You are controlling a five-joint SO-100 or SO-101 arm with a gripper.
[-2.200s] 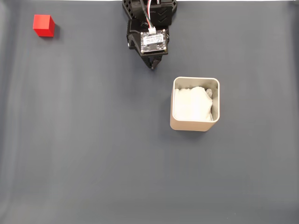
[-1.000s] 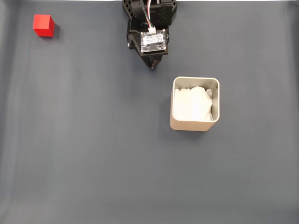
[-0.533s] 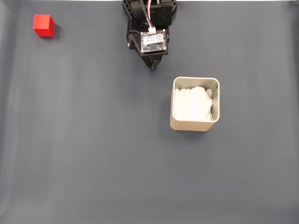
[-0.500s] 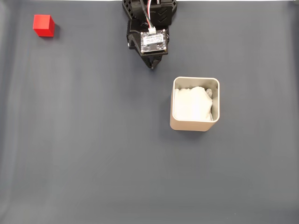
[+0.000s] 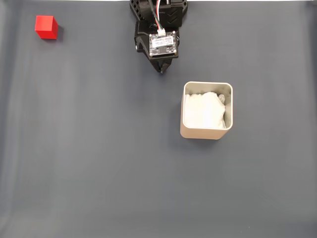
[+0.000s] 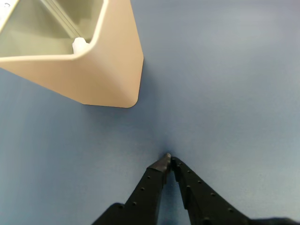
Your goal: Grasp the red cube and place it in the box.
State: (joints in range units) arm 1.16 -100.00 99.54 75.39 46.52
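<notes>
The red cube point(image 5: 46, 27) sits on the dark mat at the far upper left of the fixed view, well away from the arm. The beige box point(image 5: 206, 130) with white padding inside stands right of centre; in the wrist view its corner point(image 6: 110, 61) fills the upper left. My gripper point(image 5: 161, 71) hangs at the top centre of the fixed view, up and left of the box. In the wrist view the gripper point(image 6: 169, 160) is shut, its black fingertips touching with nothing between them, just above the mat.
The dark grey mat point(image 5: 99, 158) covers the whole table. The arm's black base point(image 5: 158, 12) stands at the top edge. Wide bare mat lies between the gripper and the cube.
</notes>
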